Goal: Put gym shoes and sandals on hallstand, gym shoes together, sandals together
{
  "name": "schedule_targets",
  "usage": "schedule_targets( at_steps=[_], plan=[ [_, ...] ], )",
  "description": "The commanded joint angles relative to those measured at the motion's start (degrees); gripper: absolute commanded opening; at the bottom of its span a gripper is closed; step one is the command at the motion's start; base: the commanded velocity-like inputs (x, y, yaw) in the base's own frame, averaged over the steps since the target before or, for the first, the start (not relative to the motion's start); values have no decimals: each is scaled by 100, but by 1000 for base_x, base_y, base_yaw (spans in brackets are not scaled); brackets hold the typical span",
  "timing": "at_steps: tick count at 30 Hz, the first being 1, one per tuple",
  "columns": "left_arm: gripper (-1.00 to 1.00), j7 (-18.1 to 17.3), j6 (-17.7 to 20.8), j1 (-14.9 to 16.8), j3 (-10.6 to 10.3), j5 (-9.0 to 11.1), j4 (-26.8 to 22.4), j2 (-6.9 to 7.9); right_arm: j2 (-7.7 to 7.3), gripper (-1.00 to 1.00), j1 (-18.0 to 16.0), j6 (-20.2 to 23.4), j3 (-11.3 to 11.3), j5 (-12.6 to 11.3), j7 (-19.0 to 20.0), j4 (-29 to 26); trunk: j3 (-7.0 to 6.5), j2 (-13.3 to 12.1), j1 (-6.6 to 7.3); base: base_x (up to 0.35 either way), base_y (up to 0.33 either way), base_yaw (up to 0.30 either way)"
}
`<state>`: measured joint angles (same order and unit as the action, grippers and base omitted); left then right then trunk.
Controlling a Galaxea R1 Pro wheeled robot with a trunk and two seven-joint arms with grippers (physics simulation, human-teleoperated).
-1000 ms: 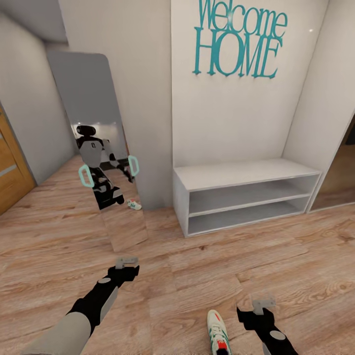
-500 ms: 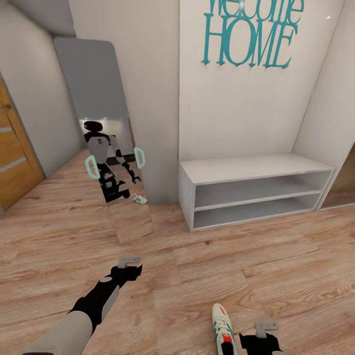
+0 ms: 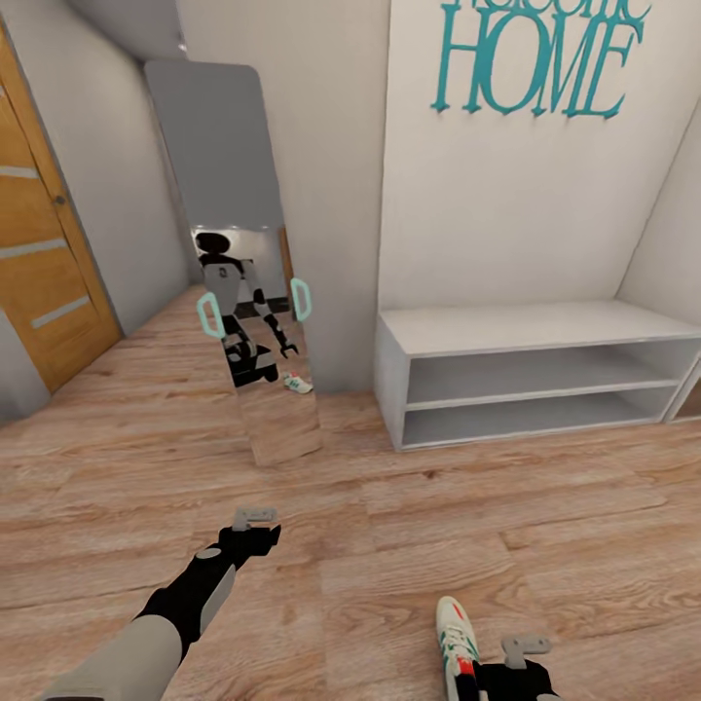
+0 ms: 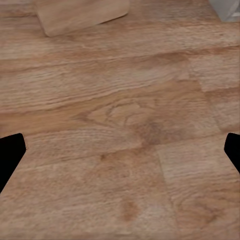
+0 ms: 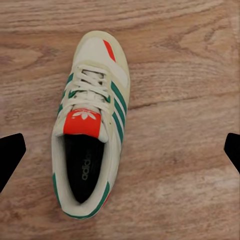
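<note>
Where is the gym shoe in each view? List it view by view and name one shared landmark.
Head: gym shoe at the bottom edge, on the floor just left of the right gripper.
Right wrist: shoe left of centre, seen from above, heel toward the camera.
Left wrist: floor planks.
Shared landmark: the wood-grain floor.

We count one gym shoe [image 3: 456,647] on the corridor floor [image 3: 409,506]; its reflection shows in one leaning mirror [image 3: 248,292]. One low white bench [image 3: 535,370], two open shelves. One wooden door [image 3: 44,253]. Two grippers: left [image 3: 251,518], right [image 3: 523,647].
</note>
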<state>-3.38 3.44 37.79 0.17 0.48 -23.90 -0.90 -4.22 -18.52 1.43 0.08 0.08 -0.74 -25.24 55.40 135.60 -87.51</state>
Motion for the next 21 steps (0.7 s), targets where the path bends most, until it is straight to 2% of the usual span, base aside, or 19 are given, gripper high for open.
schedule_targets(
  at_steps=[1,11,21],
  plan=[
    [100,-16,33,-1,2,5,-13,0,0,100,1,15,1,1,-9,-7,7,2,1,0,0,67],
    [100,-22,34,-5,-5,5,-24,2,-6,100,2,14,1,-7,-13,-5,15,2,1,0,0,27],
    [100,-8,50,108,-19,14,-43,-13,-1,100,2,9,-1,-13,-13,117,236,403,-218,0,0,2]
  ],
)
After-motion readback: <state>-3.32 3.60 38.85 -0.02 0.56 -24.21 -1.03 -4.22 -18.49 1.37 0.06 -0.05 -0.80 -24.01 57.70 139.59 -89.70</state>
